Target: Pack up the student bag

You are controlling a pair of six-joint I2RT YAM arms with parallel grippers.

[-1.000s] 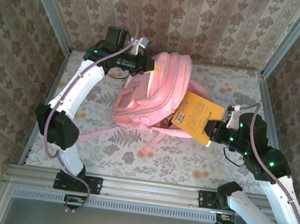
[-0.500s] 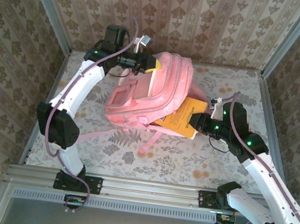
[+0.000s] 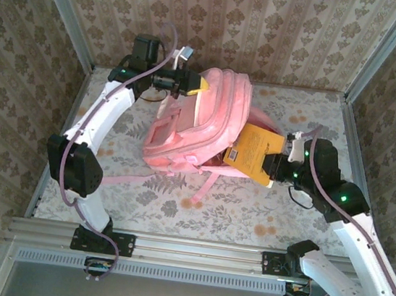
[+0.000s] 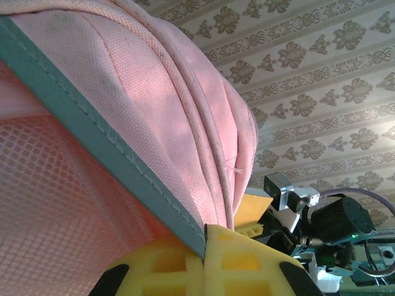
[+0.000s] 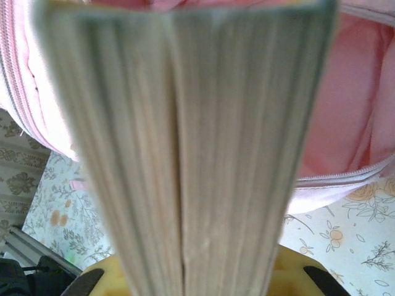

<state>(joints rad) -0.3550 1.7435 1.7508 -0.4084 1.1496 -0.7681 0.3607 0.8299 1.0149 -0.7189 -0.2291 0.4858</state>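
Since half a second ago the right pincer (image 3: pixel 276 171) has drawn back toward the right edge of the worktop (image 3: pixel 248 213), so more of the yellow book (image 3: pixel 254 152) shows outside the bag (image 3: pixel 202 119) than before. The bag still lies about where it was, near the far edge. It rests by the middle of that far edge, with a pale strap (image 3: pixel 124 179) trailing toward the near left corner. The right pincer is clenched on the right end of the book, whose left end reaches into the opening on the bag's right side. In the right wrist view the page edges of the book (image 5: pixel 185 142) stand between the yellow fingers (image 5: pixel 296 271), with the pink bag (image 5: pixel 345 92) just behind. The left pincer (image 3: pixel 195 85) grasps the top of the bag at its far side. Seen from the left wrist, its yellow fingertips (image 4: pixel 247 265) are pressed together on a teal-trimmed edge of the bag (image 4: pixel 154 92).
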